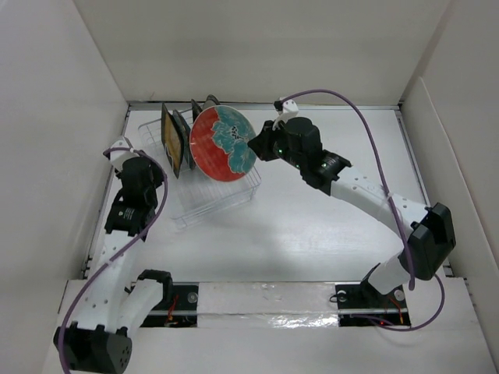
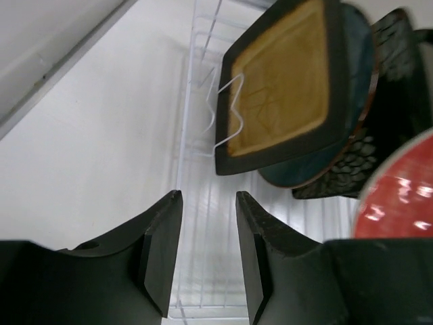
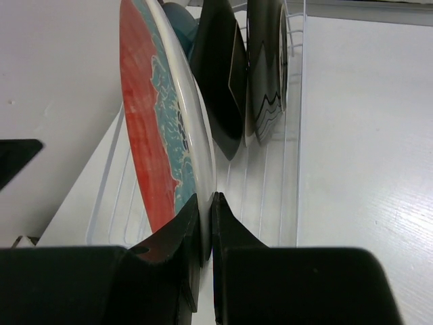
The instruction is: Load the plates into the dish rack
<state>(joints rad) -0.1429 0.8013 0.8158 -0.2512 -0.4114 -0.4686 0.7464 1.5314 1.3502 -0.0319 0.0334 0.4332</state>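
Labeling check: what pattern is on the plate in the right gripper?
The plate: red with teal flowers; clearest in top view.

The left gripper [image 2: 208, 203] rises from six o'clock, its two black fingers [image 2: 159, 250] standing apart, with only rack floor showing in the gap. Beyond them, the clear rectangular dish rack of thin ribs [image 2: 184, 128] runs toward twelve o'clock on the white table [image 2: 88, 149]. At one o'clock, a square black-rimmed gold plate [image 2: 287, 81] stands on edge against a wire loop of the rack. Just behind it, toward three o'clock, come a round teal plate [image 2: 298, 172] and then a dark floral-patterned plate [image 2: 396, 81]. At four o'clock, part of a red round plate with a pale rim [image 2: 399, 200] shows.
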